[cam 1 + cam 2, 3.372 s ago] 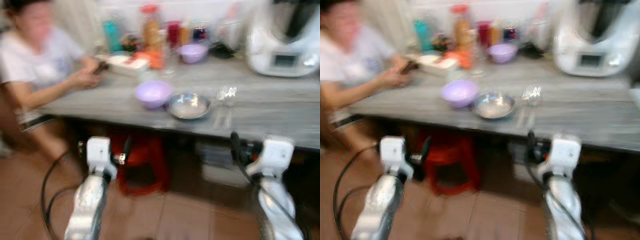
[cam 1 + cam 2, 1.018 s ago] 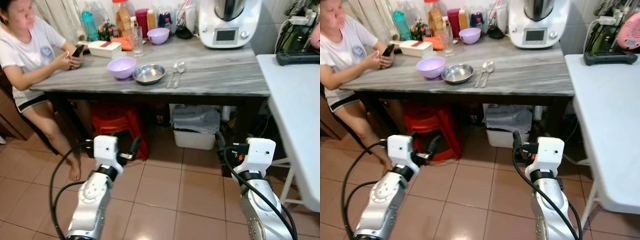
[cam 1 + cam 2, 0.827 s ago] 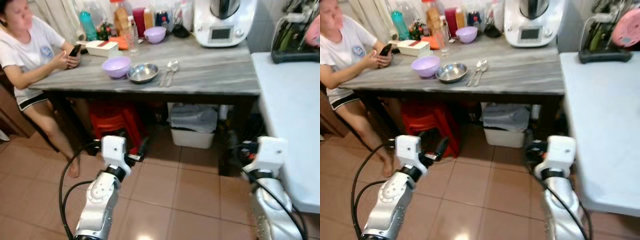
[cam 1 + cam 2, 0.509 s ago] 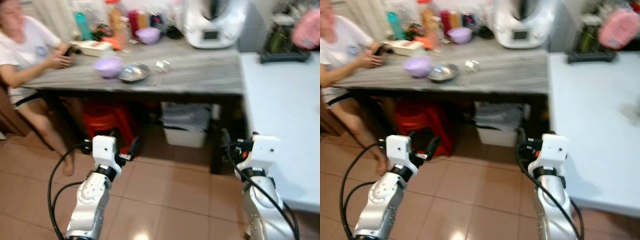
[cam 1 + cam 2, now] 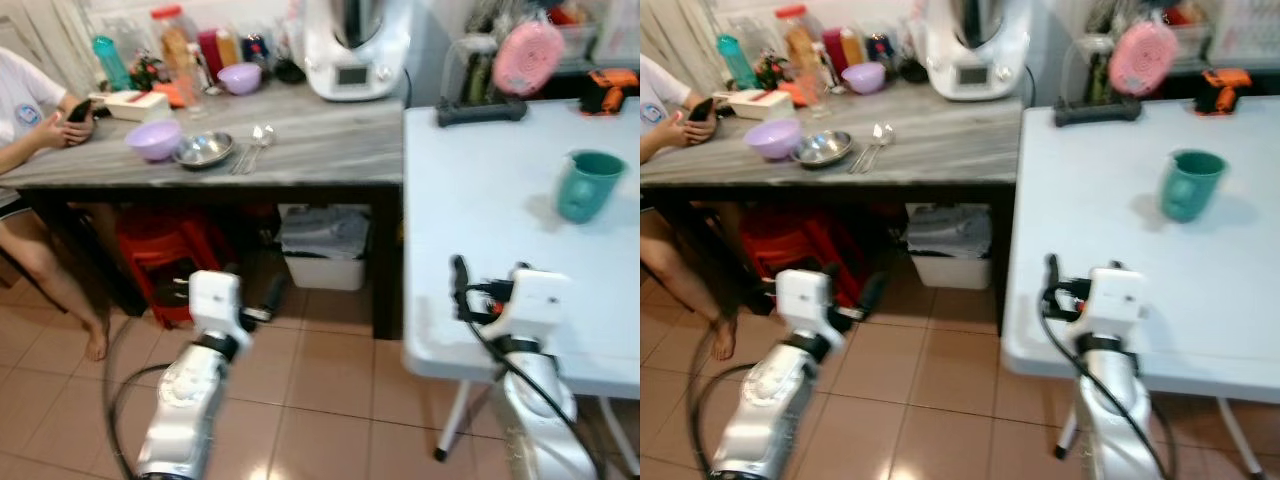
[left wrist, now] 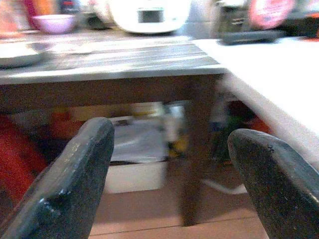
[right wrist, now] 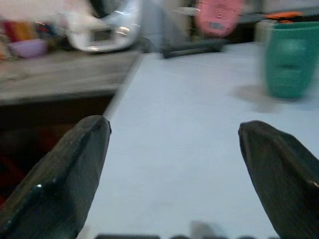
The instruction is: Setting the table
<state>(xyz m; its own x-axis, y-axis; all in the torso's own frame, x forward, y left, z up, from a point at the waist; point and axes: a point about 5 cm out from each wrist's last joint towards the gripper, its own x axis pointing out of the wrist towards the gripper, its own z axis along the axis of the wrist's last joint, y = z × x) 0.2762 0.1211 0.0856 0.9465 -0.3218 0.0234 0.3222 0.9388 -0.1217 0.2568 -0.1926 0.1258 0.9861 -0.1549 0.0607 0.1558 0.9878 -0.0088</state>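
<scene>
A teal cup (image 5: 587, 184) stands upright on the white table (image 5: 480, 230) at my right. On the grey marble table (image 5: 330, 140) to my left sit a purple bowl (image 5: 154, 139), a shallow metal bowl (image 5: 203, 150) and two spoons (image 5: 250, 147) side by side. My left gripper (image 6: 169, 144) is open and empty, held in front of the marble table. My right gripper (image 7: 174, 134) is open and empty at the near edge of the white table, well short of the teal cup (image 7: 291, 59).
A person (image 5: 30, 110) sits at the marble table's left end holding a phone. Bottles, a second purple bowl (image 5: 240, 77) and a white kitchen machine (image 5: 355, 45) line its back. A red stool (image 5: 165, 250) and a white bin (image 5: 322, 245) stand under it.
The whole view has swung to the right, bringing the white table and the teal cup into sight. Both arms keep the same pose, grippers still open.
</scene>
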